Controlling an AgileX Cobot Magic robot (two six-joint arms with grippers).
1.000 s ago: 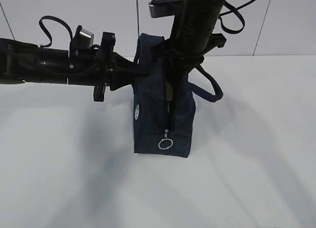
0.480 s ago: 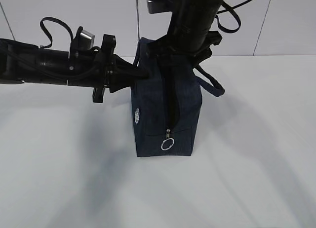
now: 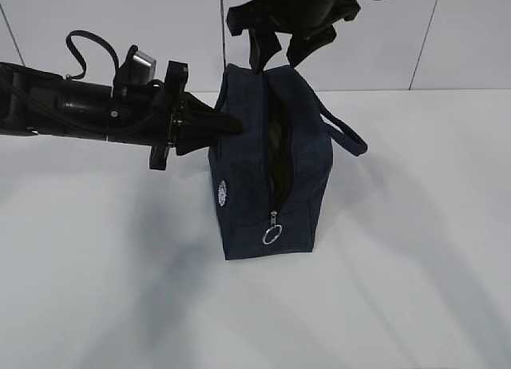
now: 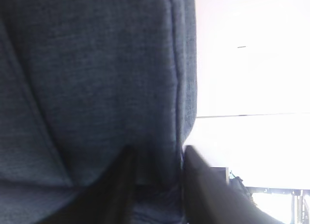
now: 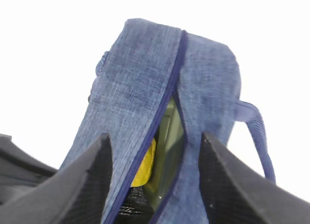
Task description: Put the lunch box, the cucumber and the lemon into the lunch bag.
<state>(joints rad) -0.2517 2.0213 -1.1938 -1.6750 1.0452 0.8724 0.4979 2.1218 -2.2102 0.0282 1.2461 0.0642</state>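
Observation:
The navy lunch bag [image 3: 247,201] stands upright on the white table, its top zipper undone and its mouth gaping. In the right wrist view the yellow lemon [image 5: 144,163] and the pale green lunch box [image 5: 170,141] show inside the lunch bag [image 5: 140,78]. A greenish surface [image 3: 279,157] also shows through the slit in the exterior view. The cucumber is hidden. My left gripper [image 3: 231,123] is shut on the bag's upper left wall, with fabric [image 4: 97,64] pinched at the left gripper [image 4: 159,151]. My right gripper [image 3: 277,61] hangs open and empty just above the mouth, also seen as right gripper [image 5: 155,136].
A loop handle [image 3: 347,137] droops off the bag's right side. The silver ring pull [image 3: 271,236] hangs at the near end of the zipper. The left arm [image 3: 80,109] stretches in from the left at the height of the bag's top. A tiled wall stands behind.
The right gripper has risen out of the bag's mouth to just above it, and its jaws have opened. The bag's opening gapes wider. The left gripper keeps its hold.

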